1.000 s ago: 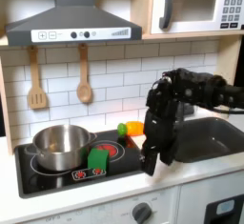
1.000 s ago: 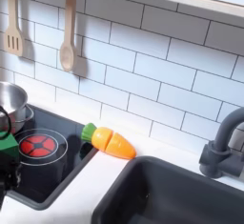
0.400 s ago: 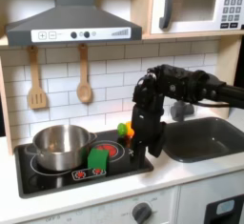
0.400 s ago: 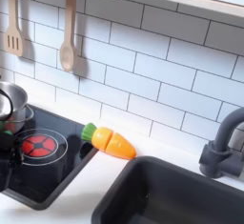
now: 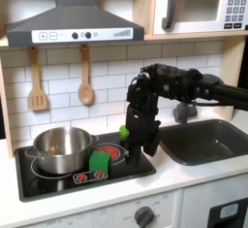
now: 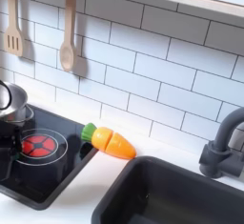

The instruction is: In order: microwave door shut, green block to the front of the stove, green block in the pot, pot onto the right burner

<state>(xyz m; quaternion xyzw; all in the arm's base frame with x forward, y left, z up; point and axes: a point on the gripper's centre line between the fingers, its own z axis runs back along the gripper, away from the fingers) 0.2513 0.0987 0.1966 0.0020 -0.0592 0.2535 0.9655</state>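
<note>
In the first exterior view the white microwave door [image 5: 199, 7] at the top right is shut, its dark grey handle on its left side. The shiny pot [image 5: 60, 146] stands on the left part of the black stove [image 5: 39, 183]. At the stove's front, just right of the pot, sits the green block [image 5: 100, 160], covering part of the right burner [image 5: 113, 152]. My gripper [image 5: 147, 146] hangs low over the stove's right edge, right of the block and apart from it, fingers apart and holding nothing. The second exterior view has the right burner [image 6: 38, 145] and the pot's [image 6: 8, 99] edge.
An orange toy vegetable [image 6: 108, 142] with a green tip lies between the stove and the dark sink [image 6: 181, 194]; my arm hides most of it in the first exterior view. A faucet [image 6: 224, 147] stands at the sink. Wooden utensils [image 5: 85, 77] hang on the tiled wall under the hood.
My gripper has moved left and slightly up, from the counter's front edge beside the sink to the stove's right edge, closer to the green block. The block and pot have not moved.
</note>
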